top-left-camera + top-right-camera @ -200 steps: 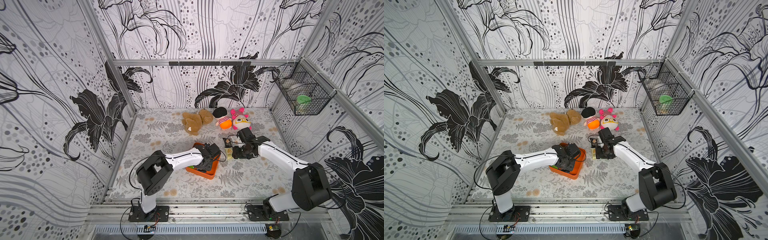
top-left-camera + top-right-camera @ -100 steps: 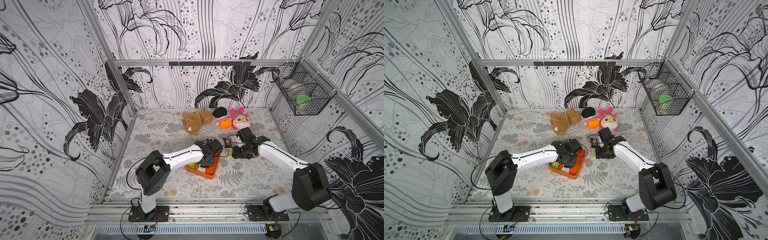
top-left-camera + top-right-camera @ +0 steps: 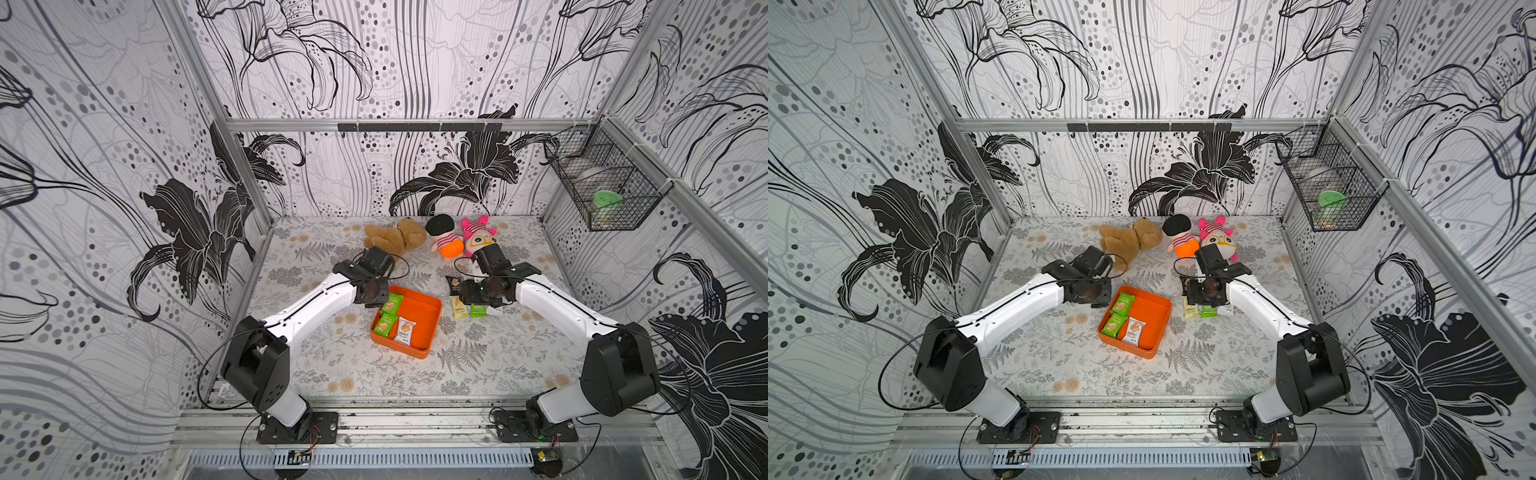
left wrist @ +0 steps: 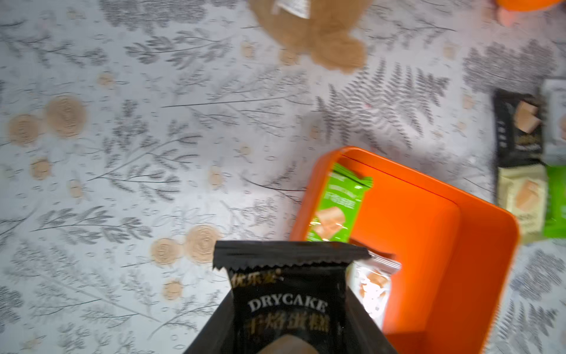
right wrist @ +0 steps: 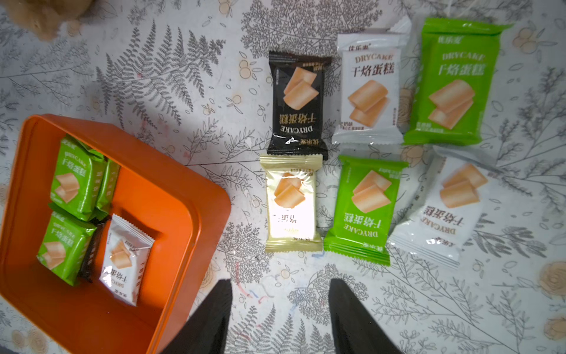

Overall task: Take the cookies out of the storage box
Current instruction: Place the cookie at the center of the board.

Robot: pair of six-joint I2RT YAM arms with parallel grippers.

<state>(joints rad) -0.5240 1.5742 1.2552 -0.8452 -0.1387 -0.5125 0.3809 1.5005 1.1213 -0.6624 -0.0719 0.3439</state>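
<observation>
fig. your left gripper (image 4: 288,321) is pinching a black packet (image 4: 281,269) by one end, the other seam free. it hangs above the surface (image 5: 153,76), just outside a corner of the storage box (image 5: 211,196), likely lifted to clear the low wall. your right gripper (image 5: 280,285) is spread and empty, parked near the six removed cookies (image 5: 364,208), which lie in two tidy rows, probably to keep set-down room clear. inside the box remain two green packets (image 5: 76,180) and a white packet (image 5: 125,260), with edges of others tucked between. a second ago the left gripper was over the box; the right arm has not shifted.
</observation>
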